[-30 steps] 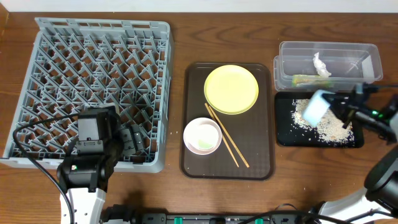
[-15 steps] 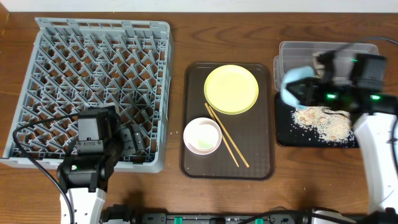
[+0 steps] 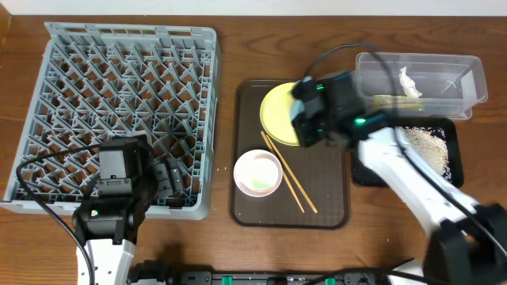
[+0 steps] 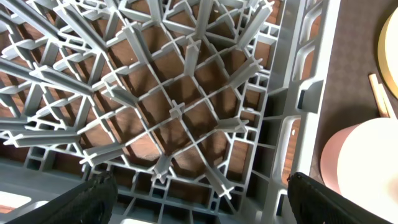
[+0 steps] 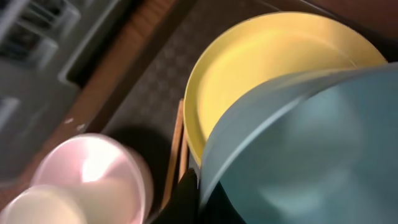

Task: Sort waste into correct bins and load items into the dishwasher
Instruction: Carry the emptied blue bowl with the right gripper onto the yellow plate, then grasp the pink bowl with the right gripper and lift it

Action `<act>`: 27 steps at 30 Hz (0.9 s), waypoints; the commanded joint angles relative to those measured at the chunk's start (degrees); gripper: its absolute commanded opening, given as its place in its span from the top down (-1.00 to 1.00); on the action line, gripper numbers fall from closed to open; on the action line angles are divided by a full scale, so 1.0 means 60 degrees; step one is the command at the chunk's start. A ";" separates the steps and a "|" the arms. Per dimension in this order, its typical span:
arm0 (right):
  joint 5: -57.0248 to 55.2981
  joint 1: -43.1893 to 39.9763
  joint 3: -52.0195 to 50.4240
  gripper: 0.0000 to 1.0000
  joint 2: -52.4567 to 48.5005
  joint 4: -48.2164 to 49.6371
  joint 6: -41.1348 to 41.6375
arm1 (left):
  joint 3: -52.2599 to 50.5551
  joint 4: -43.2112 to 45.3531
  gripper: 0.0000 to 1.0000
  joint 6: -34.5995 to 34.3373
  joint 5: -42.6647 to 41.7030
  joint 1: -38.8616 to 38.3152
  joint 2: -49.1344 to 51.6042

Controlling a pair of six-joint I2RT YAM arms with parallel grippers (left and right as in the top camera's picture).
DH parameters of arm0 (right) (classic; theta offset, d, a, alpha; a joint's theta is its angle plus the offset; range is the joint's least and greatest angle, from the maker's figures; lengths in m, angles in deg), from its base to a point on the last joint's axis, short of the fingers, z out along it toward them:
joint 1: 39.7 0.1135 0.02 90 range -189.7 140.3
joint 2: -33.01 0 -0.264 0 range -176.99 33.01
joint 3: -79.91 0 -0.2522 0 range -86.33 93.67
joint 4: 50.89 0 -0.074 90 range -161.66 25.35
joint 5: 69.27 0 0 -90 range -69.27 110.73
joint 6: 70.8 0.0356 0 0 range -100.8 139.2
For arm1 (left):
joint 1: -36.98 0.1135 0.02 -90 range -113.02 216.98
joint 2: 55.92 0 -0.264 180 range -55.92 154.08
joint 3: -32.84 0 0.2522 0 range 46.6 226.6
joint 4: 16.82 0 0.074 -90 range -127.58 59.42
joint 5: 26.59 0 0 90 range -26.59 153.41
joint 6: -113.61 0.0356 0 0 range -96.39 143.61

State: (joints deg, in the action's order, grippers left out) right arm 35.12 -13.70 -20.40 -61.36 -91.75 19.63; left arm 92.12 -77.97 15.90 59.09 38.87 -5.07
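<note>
1. A large square grey plastic dish rack [image 3: 131, 32] stands on the left of the wooden table [image 3: 277, 47].
2. A dark brown serving tray [image 3: 325, 190] lies to its right.
3. On that tray, a round yellow plate [image 3: 277, 115] sits at the back, a white bowl [image 3: 257, 173] front-left, and a pair of wooden chopsticks [image 3: 291, 184] slants beside the bowl.
4. A light blue bowl [image 5: 311, 143] hangs over the plate's edge.
5. Far right, a clear plastic rectangular tub [image 3: 467, 79] sits behind a shallow black rectangular tray [image 3: 453, 176].
6. A crumpled white tissue [image 3: 409, 83] and a green-and-orange snack wrapper [image 3: 388, 101] lie in the tub, and beige rice-like crumbs [image 3: 432, 146] lie on the black tray.

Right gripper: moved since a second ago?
Yes: right gripper swung left from over the black tray to over the yellow plate, holding the light blue bowl.
</note>
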 commanded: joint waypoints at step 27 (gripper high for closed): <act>0.0565 0.0860 0.0131 0.28 0.0933 -0.0590 0.0222 | 0.0204 0.0022 -0.78 -0.0055 -0.0025 0.0047 -0.0007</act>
State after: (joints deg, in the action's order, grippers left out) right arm 32.70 -9.33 -19.72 -55.19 -92.93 18.97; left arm 92.12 -77.93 15.90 59.09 38.87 -5.07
